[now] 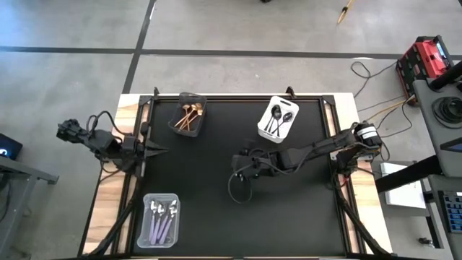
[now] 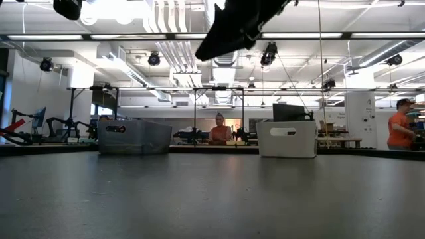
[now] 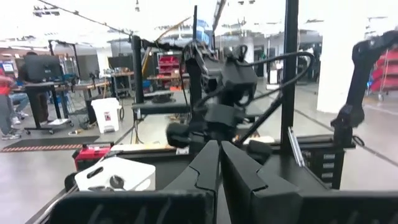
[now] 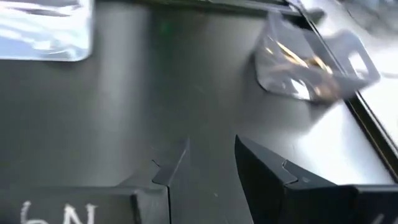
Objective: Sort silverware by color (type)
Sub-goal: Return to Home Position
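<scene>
Little is left to spoil, since no spoon lies loose on the black mat (image 1: 216, 217) and all the silverware sits sorted in 3 bins, yet a careless retreat could undo that. At the left, the clear bin (image 1: 160, 196) with the lilac-handled spoons (image 1: 162, 220) stands near the front edge, well apart from both arms, so I judge it safe. The dark bin (image 1: 175, 123) with the gold spoons (image 1: 189, 115) is at the back, also off any likely path. The real risk is further right: the white bin (image 1: 290, 108) holding the dark spoons (image 1: 274, 119) stands near the right arm (image 1: 317, 148), and a swing toward the back while folding home could knock or tip it. The slack cable (image 1: 232, 189) looping under the wrist could also drag on the mat. The left gripper (image 1: 160, 150) is parked at the left edge, pointing inward, fingers pressed together on nothing. The right gripper (image 1: 238, 163) hangs over mid-table, arm stretched out from its base, fingers a little spread and empty.
</scene>
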`<state>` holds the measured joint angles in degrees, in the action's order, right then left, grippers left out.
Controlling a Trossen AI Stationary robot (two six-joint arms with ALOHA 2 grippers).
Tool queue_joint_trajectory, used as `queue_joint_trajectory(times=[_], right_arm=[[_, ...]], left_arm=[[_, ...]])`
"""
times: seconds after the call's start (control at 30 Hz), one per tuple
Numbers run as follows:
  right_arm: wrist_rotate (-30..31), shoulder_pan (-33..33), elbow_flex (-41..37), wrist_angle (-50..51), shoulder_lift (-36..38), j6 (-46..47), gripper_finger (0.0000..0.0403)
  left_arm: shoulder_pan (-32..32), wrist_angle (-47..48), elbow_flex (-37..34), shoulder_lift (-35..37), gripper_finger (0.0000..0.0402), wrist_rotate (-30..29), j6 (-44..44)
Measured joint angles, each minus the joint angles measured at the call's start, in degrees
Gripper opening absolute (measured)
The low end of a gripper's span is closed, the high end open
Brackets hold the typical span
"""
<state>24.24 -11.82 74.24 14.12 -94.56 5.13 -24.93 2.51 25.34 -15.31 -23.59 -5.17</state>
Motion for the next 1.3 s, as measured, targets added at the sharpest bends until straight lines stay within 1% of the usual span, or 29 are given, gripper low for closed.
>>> queue_joint_trajectory(times=[0.1, 0.23, 0.33, 0.53, 0.67, 0.83, 1.07, 1.3], right_arm=[[-2.2, -0.4, 0.0, -1.9, 0.0, -4.2, 0.0121], [-6.1, -0.1, 0.0, -3.0, 0.0, -8.2, 0.0121], [-9.0, 0.1, -0.1, -4.5, 0.1, -11.6, 0.0121], [-9.3, 0.1, -1.3, -5.4, 2.6, -16.4, 0.0121], [-9.3, 0.2, -4.6, -7.2, 5.7, -18.7, 0.0121], [-9.9, 1.1, -9.8, -10.6, 10.3, -18.8, 0.0121], [-15.4, 3.6, -18.8, -19.7, 17.5, -19.0, 0.0121], [-15.7, 5.8, -25.3, -22.3, 24.7, -17.7, 0.0121]], left_arm=[[0.0, -0.6, 0.3, 0.0, 0.0, -0.4, 0.0], [0.0, -1.4, 0.9, 0.0, 0.0, -3.6, 1.4], [0.0, -1.9, 0.8, 0.0, 0.0, -4.3, 1.4], [0.0, -3.0, 0.8, -1.2, 0.0, -4.4, 1.5], [0.0, -3.0, 0.8, -2.6, 0.0, -4.4, 1.5], [0.0, -5.0, 0.8, -4.5, 0.0, -4.4, 1.2], [0.0, -6.6, 0.8, -6.8, 0.0, -4.5, -0.2], [0.0, -7.5, 0.8, -7.0, 0.0, -5.0, -1.2]])
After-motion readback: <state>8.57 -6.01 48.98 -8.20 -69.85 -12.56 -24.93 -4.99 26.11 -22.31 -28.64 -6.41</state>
